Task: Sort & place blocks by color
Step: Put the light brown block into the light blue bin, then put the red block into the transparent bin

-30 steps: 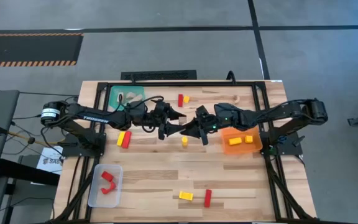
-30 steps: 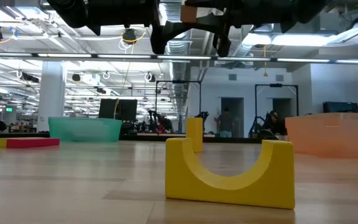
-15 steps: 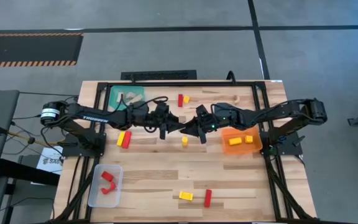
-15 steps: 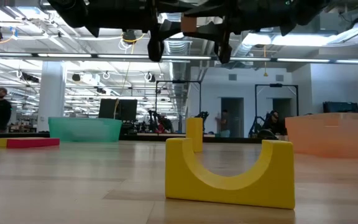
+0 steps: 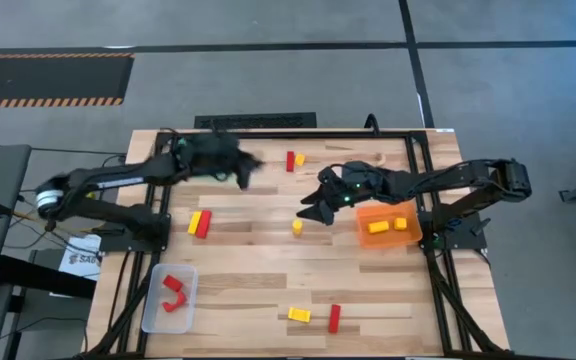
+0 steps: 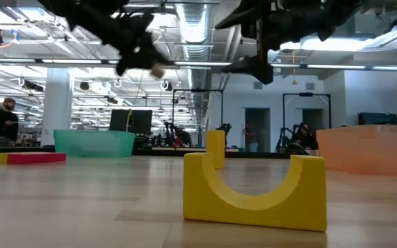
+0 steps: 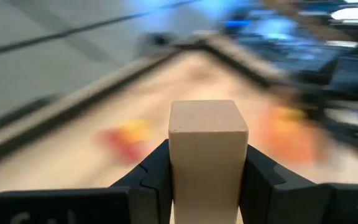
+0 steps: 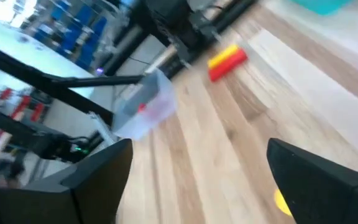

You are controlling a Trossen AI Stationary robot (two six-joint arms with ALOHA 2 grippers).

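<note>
Grey tiled floor (image 5: 268, 80) surrounds the wooden table (image 5: 248, 270); bright ceiling lights (image 6: 19, 31) line the hall.

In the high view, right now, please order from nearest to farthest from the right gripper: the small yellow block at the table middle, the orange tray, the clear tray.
From the right gripper:
1. Small yellow block, just below it, mid-table.
2. Orange tray, on the right side, under that arm.
3. Clear tray, at the front left corner, holding red blocks.

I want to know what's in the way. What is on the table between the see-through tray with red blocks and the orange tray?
From above, one small yellow block sits on the wood roughly between the clear tray and the orange tray; the rest of that stretch is bare.
</note>
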